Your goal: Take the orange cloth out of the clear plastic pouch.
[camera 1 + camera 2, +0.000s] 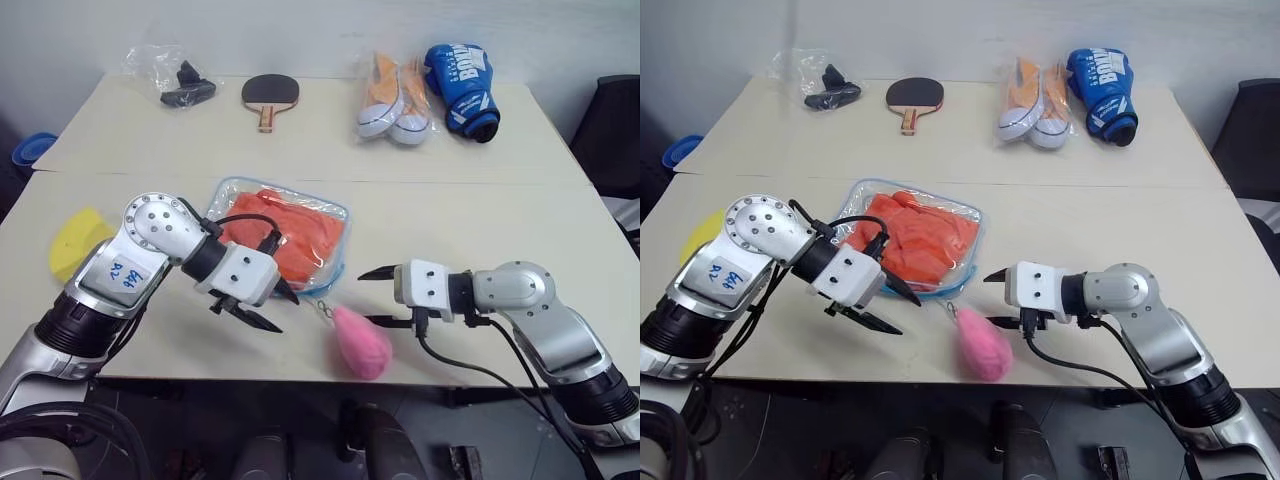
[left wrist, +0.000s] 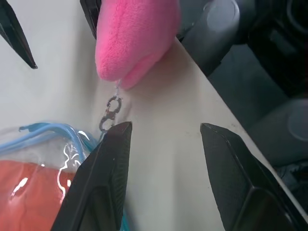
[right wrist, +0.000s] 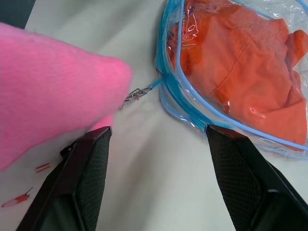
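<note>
The orange cloth point(image 1: 290, 235) is soft and wrinkly, and it sits folded inside the clear plastic pouch point(image 1: 335, 215). The pouch is flat and shiny with light blue edges and round corners. It lies on the pale table point(image 1: 480, 220), near the front. A small metal chain point(image 3: 134, 95) joins the pouch corner to a fuzzy pink plush point(image 1: 360, 342) that lies at the table's front edge.

The left gripper point(image 1: 262, 308) hangs over the pouch's near edge. Its pointed black fingers are apart and hold nothing. The right gripper point(image 1: 375, 297) points at the pink plush from the other side. Its fingers are spread wide and are empty too.
</note>
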`<state>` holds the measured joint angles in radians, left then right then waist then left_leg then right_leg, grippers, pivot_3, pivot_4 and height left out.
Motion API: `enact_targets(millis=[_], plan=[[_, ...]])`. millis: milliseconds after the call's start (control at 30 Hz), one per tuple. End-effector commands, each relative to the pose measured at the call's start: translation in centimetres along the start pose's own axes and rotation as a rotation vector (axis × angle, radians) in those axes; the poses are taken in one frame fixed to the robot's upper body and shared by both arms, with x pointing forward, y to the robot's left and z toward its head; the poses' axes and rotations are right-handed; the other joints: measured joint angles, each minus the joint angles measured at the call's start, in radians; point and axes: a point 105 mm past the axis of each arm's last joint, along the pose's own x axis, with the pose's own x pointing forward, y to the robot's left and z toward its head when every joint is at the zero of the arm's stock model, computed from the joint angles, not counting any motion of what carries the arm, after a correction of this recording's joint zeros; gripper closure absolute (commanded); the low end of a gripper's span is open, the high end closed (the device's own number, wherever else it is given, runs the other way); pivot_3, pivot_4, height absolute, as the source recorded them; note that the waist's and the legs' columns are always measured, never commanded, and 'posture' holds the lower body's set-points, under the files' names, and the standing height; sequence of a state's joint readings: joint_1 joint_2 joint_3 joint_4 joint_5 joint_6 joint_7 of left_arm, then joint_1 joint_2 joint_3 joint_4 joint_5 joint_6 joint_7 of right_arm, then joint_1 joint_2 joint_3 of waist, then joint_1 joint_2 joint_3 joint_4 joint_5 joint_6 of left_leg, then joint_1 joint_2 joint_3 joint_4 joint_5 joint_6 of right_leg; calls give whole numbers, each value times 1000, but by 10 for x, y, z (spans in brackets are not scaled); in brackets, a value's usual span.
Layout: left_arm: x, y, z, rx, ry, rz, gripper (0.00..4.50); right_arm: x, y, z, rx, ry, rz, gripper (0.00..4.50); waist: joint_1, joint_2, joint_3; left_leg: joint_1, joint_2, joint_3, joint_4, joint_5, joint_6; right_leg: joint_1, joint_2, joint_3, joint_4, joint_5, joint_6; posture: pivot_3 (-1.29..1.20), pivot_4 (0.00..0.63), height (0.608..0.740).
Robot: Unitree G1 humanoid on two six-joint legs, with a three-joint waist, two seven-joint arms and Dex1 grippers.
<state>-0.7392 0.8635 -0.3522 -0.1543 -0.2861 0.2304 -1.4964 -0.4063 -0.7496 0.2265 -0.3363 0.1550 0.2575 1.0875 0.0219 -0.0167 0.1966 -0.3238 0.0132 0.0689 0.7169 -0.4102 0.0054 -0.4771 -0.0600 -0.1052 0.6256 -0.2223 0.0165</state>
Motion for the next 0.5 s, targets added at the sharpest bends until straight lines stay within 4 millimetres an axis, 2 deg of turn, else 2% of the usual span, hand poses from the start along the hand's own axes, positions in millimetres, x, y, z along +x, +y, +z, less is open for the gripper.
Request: enact_targets(millis=[33, 133, 200, 267, 500], plan=[[5, 11, 10, -106, -92, 76, 2102, -13, -5, 9, -64, 7, -36, 1272, 5, 0, 0, 0, 0, 0, 0, 0, 0, 0, 0, 0, 0, 0, 0, 0, 150, 740], [6, 19, 17, -169, -150, 117, 2102, -17, 2, 12, -50, 10, -6, 1272, 4, 0, 0, -1, 0, -1, 1, 0, 0, 0, 0, 0, -1, 0, 1, 0, 150, 740], [4, 24, 22, -181, -173, 134, 2102, -19, 5, 31, 48, -75, 2, 1272, 3, 0, 0, -1, 0, -1, 1, 0, 0, 0, 0, 0, -1, 0, 1, 0, 150, 740], [3, 26, 24, -176, -176, 141, 2102, -19, 6, 39, 116, -113, -4, 1272, 0, 0, 0, -1, 0, -2, 1, 0, 0, 0, 0, -1, 0, 0, 1, 0, 150, 740], [12, 29, 29, -148, -194, 125, 2102, -17, 16, 37, 244, -90, 12, 1272, 2, 0, 0, 0, 0, -2, 1, 0, 0, 1, -1, 0, 0, 0, 1, 0, 150, 740]])
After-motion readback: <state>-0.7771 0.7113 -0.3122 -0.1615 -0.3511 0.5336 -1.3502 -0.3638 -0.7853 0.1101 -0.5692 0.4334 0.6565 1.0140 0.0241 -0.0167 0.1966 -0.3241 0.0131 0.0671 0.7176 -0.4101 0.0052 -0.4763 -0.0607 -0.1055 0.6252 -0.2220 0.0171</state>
